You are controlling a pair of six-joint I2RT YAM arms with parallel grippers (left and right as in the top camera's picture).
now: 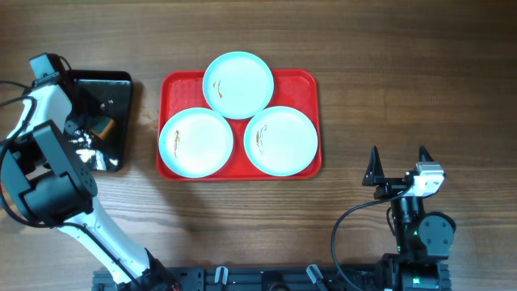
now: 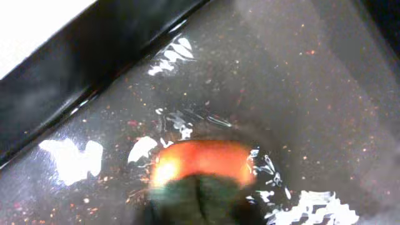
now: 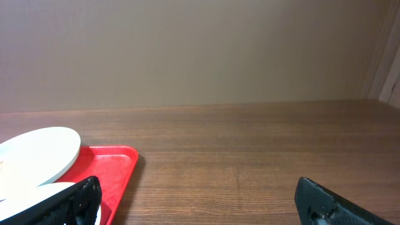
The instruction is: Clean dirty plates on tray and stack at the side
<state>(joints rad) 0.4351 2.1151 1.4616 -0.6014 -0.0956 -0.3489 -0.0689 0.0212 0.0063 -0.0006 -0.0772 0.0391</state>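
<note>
Judging from the smears, we put the task at its very start. All three round pale blue-white plates lie on the large red rectangular plastic tray [image 1: 300,87], which sits mid-bench toward the far edge. The rear plate [image 1: 238,84] overlaps the rims of the left plate [image 1: 196,142] and the right plate [image 1: 280,140], and each carries a small brown smear. None is wiped and none is stacked at the side, so all the cleaning and stacking is left to do.

The left gripper [image 1: 93,124] hangs low over the smaller black rectangular tray [image 1: 119,95] near the left edge of the bench. Its wrist view shows a blurred orange-and-green lump [image 2: 200,165], perhaps a sponge, on the wet, speckled tray floor. We cannot tell whether the fingers, nearly shut, are pinching it. The right gripper [image 1: 397,162] rests toward the near right corner, well apart from the tray, its jaws spread wide and holding nothing.

The brown wood-grain bench [image 1: 404,65] looks dry and bare to the right of the red tray, which we judge a fair spot for the stack. Beyond the far edge we see only a plain beige wall [image 3: 200,50].
</note>
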